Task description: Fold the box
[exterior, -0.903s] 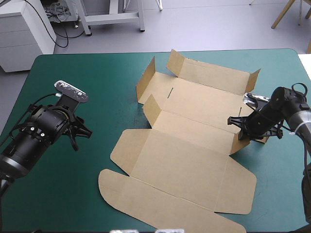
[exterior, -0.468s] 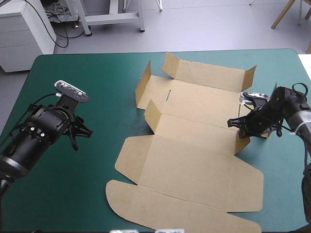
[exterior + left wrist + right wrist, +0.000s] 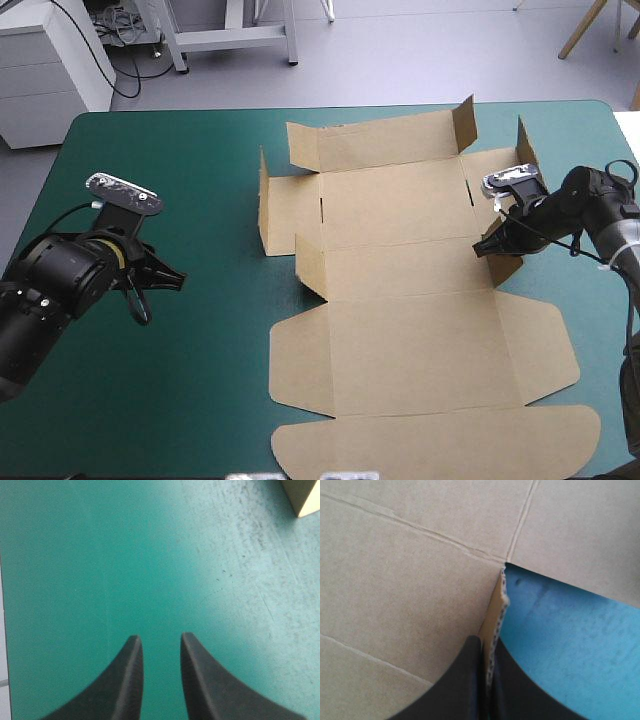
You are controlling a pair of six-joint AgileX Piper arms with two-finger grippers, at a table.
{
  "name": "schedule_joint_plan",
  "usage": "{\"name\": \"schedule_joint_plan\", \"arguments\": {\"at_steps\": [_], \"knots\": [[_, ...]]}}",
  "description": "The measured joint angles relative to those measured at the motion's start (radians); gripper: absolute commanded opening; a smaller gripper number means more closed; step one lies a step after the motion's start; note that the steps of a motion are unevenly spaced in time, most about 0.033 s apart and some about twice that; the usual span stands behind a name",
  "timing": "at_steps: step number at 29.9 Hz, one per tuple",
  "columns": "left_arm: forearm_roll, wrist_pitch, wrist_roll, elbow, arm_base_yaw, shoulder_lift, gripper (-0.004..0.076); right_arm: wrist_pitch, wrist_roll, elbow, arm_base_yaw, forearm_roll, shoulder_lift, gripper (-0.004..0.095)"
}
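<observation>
Teal-green table (image 3: 200,400): right hand (image 3: 488,247) pinches box (image 3: 420,330) flap (upright).

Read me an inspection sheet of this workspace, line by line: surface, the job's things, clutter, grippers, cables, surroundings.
Surface: teal-green table cover, bare around the left arm.
Job's things: cut sheet of brown board, the box, lying mostly flat; side flaps on its left and at its far right corner stand raised.
Clutter: nothing seen.
Grippers: left gripper open over bare cover, apart from the box; right gripper shut on a raised flap at the box's right edge.
Cables: nothing seen on the table.
Surroundings: grey floor with a white cabinet, a metal stand and wooden chair legs.
</observation>
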Motion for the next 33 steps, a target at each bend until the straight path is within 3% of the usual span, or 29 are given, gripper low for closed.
{"name": "schedule_joint_plan", "arguments": {"at_steps": [7,14,27,33], "knots": [[-0.022,0.074,-0.001,0.000,0.000,-0.091,0.0088,-0.073,-0.213,-0.025,0.054,0.006,0.010,-0.0020],[-0.020,0.124,-0.009,0.000,0.000,-0.137,0.0023,-0.115,-0.308,-0.153,0.179,0.007,0.148,-0.0020],[0.006,0.138,-0.079,0.000,0.000,-0.175,0.0002,-0.099,-0.510,-0.541,0.384,-0.070,0.439,-0.0020],[0.007,0.138,-0.083,0.000,0.000,-0.175,0.0002,-0.067,-0.662,-0.619,0.445,-0.069,0.499,-0.0020]]}}
